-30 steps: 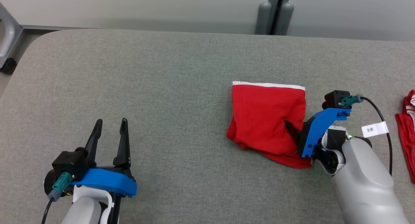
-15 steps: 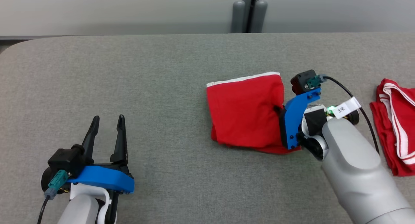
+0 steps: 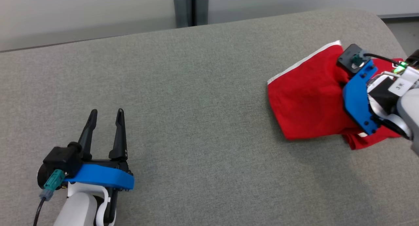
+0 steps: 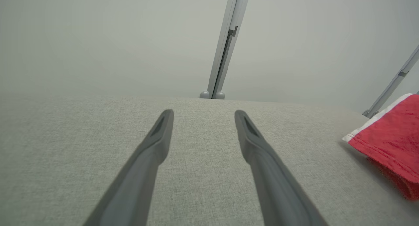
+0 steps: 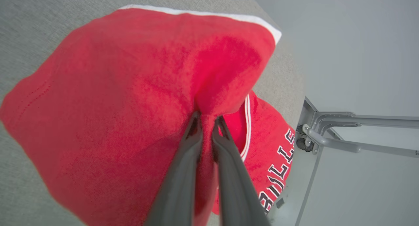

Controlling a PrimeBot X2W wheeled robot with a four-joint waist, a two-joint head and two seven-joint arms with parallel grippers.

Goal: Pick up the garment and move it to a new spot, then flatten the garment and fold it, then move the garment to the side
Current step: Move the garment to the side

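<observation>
The garment (image 3: 306, 95) is a folded red piece with a white band along its far edge, near the table's right end. It also shows at the right edge of the left wrist view (image 4: 392, 131). My right gripper (image 5: 207, 117) is shut on a pinched fold at the garment's (image 5: 114, 105) right side, and the cloth bunches up around the fingertips. In the head view the blue wrist mount (image 3: 358, 98) covers those fingers. My left gripper (image 3: 106, 112) is at the lower left, open with nothing between its fingers (image 4: 157, 137).
A second red garment with white lettering (image 5: 275, 160) lies partly under the held one at the table's right end. The grey fabric table (image 3: 196, 88) rounds off at its right corner (image 3: 383, 23). A metal frame with a caster (image 5: 314, 137) stands beyond it.
The right gripper closed on the garment and lifted it rightward over the other red garment. The camera turned right with it. The left gripper stayed open.
</observation>
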